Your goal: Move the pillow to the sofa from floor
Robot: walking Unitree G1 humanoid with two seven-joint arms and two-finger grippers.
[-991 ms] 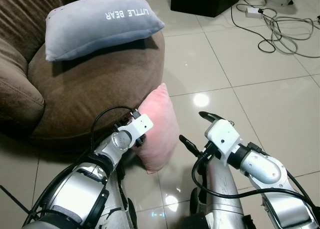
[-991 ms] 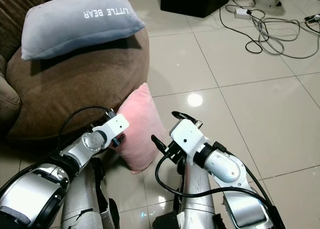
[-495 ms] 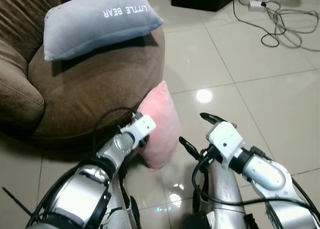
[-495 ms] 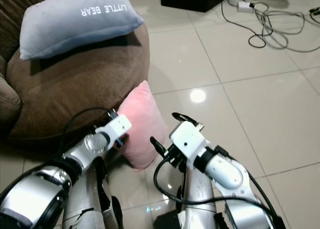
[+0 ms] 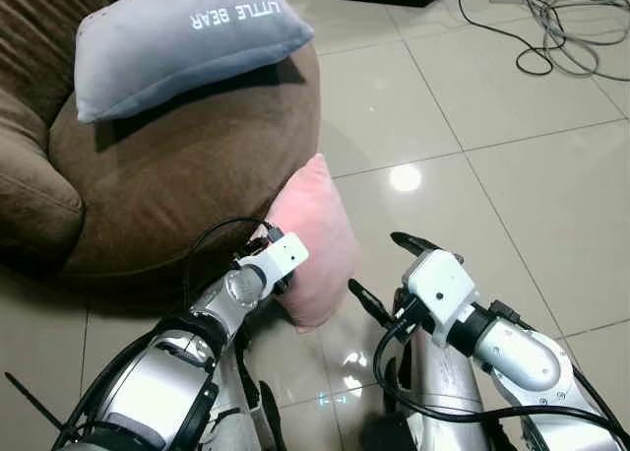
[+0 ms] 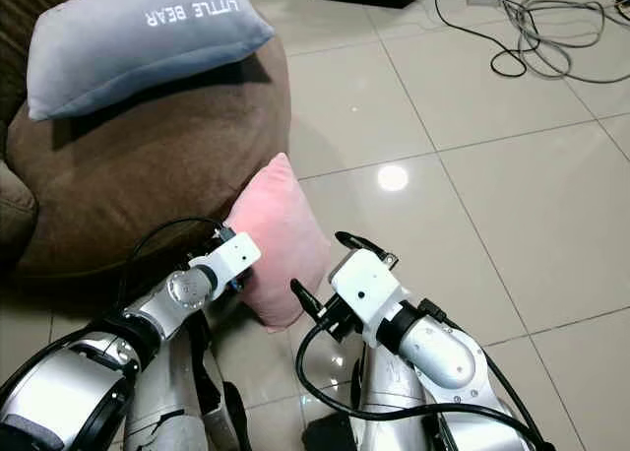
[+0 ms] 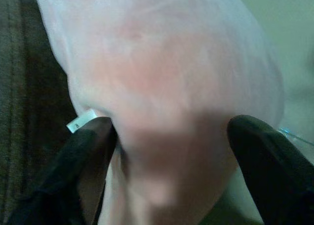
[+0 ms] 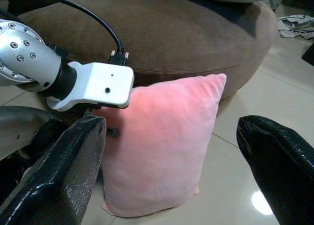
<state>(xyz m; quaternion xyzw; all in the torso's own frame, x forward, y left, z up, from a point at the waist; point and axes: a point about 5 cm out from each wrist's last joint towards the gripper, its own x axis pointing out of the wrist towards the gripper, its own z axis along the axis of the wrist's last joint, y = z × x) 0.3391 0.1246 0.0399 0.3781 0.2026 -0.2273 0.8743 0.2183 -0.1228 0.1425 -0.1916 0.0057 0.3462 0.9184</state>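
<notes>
Since a second ago the left gripper (image 7: 167,136) has pushed onto the pink pillow (image 5: 313,236), its spread fingers (image 7: 88,151) flanking an edge. The pillow stands on the floor (image 5: 512,175) against the sofa (image 5: 187,165). The right gripper (image 5: 379,274) hovers beside it, wide open.

A pink pillow (image 5: 313,236) stands upright on the tiled floor (image 5: 512,205), leaning against the front of the brown sofa (image 5: 187,165). The left gripper (image 5: 283,274) presses into its left side. The right gripper (image 5: 389,269) hovers open just beside its right edge. A grey pillow (image 5: 182,39) lies on the sofa's seat.
</notes>
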